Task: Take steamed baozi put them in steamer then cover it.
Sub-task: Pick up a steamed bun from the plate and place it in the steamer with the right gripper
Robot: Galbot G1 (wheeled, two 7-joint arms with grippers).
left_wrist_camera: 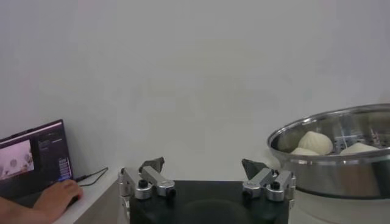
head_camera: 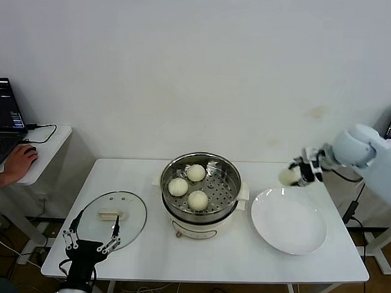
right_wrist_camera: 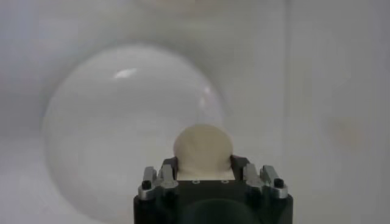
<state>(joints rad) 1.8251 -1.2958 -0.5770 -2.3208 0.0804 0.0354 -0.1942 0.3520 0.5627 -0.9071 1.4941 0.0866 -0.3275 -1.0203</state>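
Head view: our right gripper (head_camera: 291, 177) holds the last baozi (head_camera: 287, 177) above the plate (head_camera: 289, 222).
Left gripper (head_camera: 91, 240): jaws wide, parked by the lid (head_camera: 113, 218).
Risk: we reckon a soft grip could drop it short of the steamer (head_camera: 200, 192).

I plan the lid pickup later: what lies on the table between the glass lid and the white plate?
In the head view, only the steamer stands between the cover and the plate, with three baozi inside.

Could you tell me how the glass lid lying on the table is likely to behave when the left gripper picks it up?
The lid is glass, so probably fragile and rather heavy for its size. Its smooth dome looks slippery; the central handle seems the safest grip. Held there, it may tilt slightly. The left gripper is open beside it.
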